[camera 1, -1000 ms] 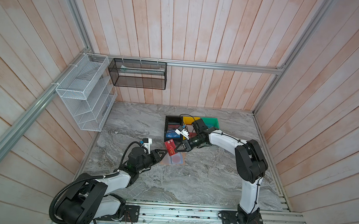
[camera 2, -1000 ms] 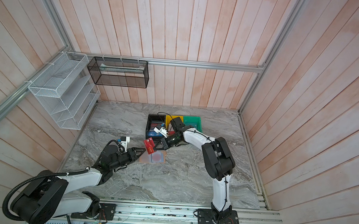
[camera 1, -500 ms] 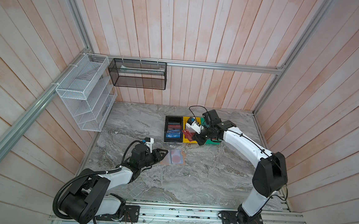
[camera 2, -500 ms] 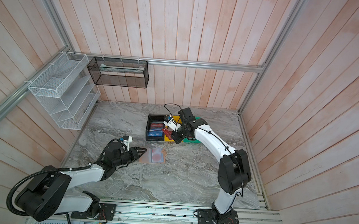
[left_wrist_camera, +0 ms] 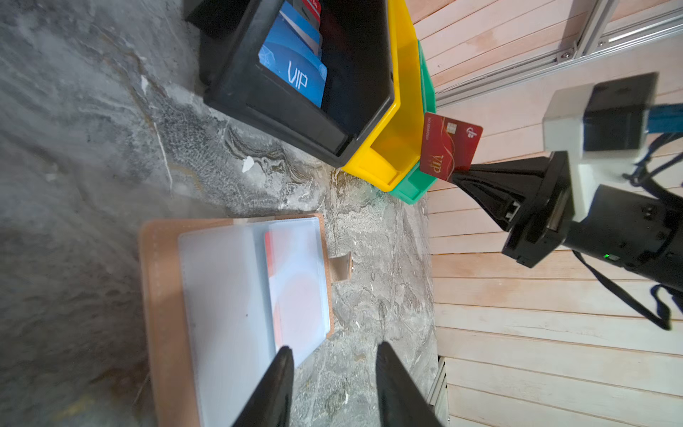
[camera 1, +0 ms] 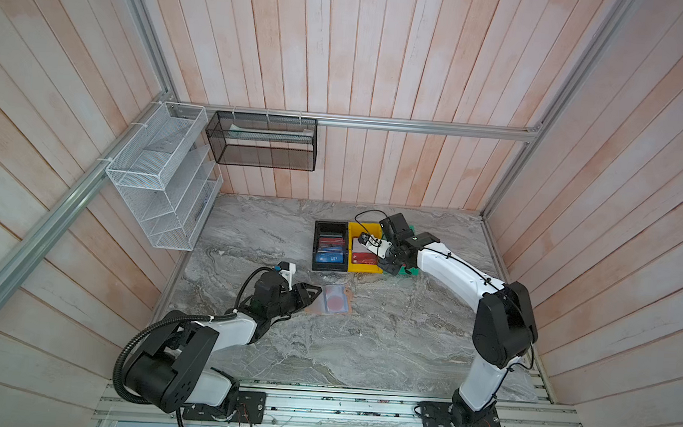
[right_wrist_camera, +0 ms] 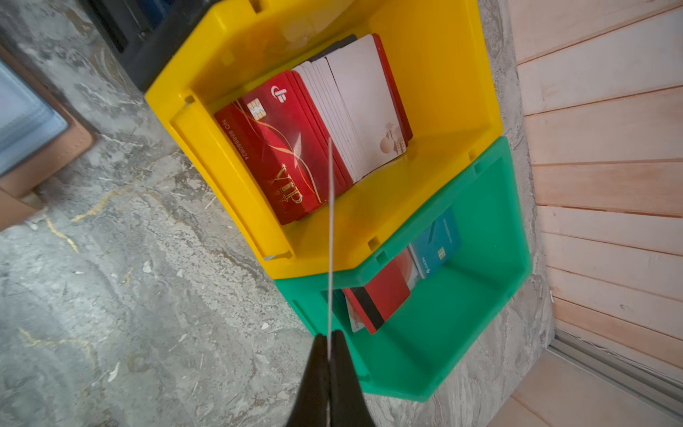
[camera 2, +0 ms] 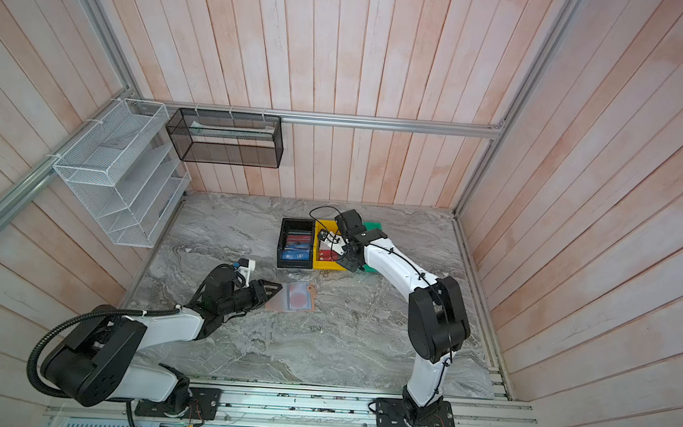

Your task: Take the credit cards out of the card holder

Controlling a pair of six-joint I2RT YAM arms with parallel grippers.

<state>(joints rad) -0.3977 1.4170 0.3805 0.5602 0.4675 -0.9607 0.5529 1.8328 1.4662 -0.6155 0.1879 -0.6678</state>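
The card holder (camera 1: 335,301) (camera 2: 295,297) lies open and flat on the marble, a tan booklet with clear sleeves (left_wrist_camera: 229,295). A pale credit card with a red circle (left_wrist_camera: 299,292) sits in its sleeve page. My left gripper (left_wrist_camera: 334,347) (camera 1: 317,290) is open at the holder's near edge, one finger (left_wrist_camera: 282,369) over the clear sleeve, holding nothing. My right gripper (right_wrist_camera: 328,336) (camera 1: 386,263) is shut on a red VIP card (left_wrist_camera: 449,146), seen edge-on (right_wrist_camera: 330,236) in the right wrist view, held above the yellow bin (right_wrist_camera: 443,92) and green bin (right_wrist_camera: 462,332).
A black bin (camera 1: 315,244) beside the yellow bin (camera 1: 362,267) holds a blue VIP card (left_wrist_camera: 295,74) and others. The yellow bin holds red cards (right_wrist_camera: 284,148) and white cards (right_wrist_camera: 366,111). The green bin holds red and blue cards. Mesh racks hang on the back and left walls.
My right gripper has carried the red card from just above the card holder back to over the yellow and green bins. The left gripper has stayed at the holder's edge.
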